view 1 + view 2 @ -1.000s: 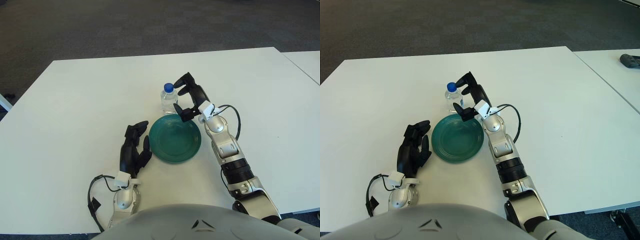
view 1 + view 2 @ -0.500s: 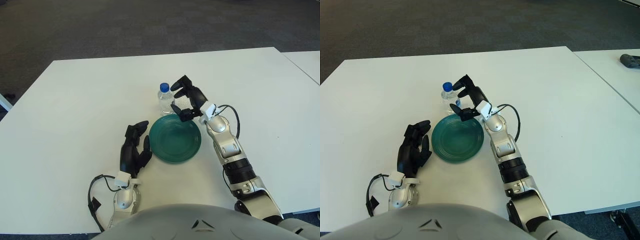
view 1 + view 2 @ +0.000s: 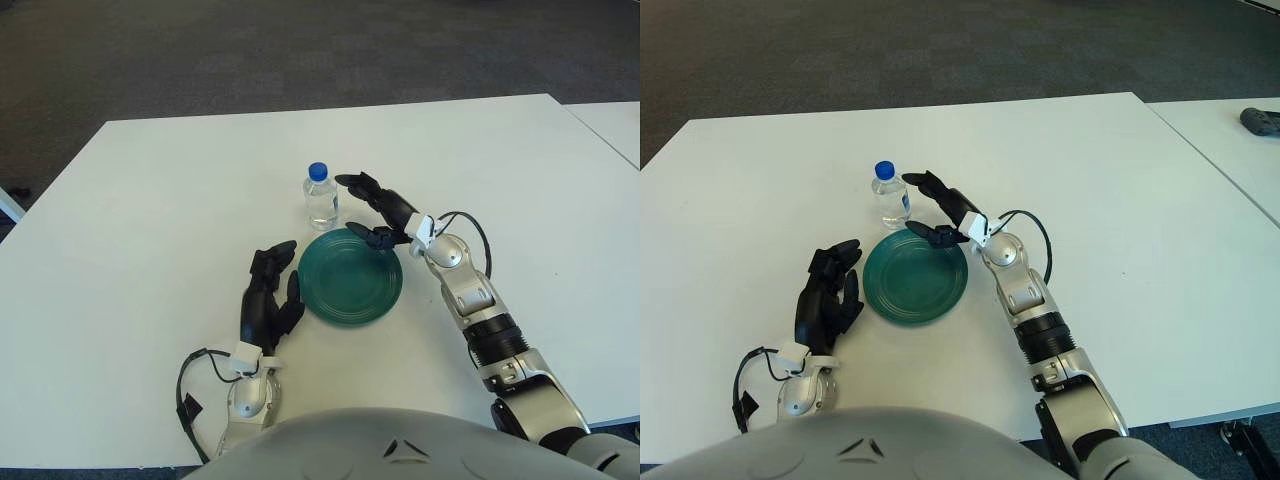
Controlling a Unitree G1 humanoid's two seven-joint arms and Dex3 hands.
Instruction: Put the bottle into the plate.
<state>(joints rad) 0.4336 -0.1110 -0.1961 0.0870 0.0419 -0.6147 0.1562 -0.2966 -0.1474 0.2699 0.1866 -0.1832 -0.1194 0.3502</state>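
Note:
A small clear water bottle (image 3: 320, 197) with a blue cap stands upright on the white table (image 3: 150, 220), just behind the left rim of the green plate (image 3: 350, 285). My right hand (image 3: 358, 208) hovers over the plate's far rim, right of the bottle and a small gap away from it, fingers spread and holding nothing. My left hand (image 3: 270, 297) shows beside the plate's left edge, fingers loosely extended. The plate holds nothing.
A second white table (image 3: 1230, 130) adjoins on the right, with a dark object (image 3: 1260, 119) on it. A black cable (image 3: 195, 375) loops by my left wrist. Dark carpet lies beyond the table's far edge.
The bottle has shifted left along the plate's far side. My right hand, which had its fingers around it, has spread them and drawn back to the right. The left hand has stayed put.

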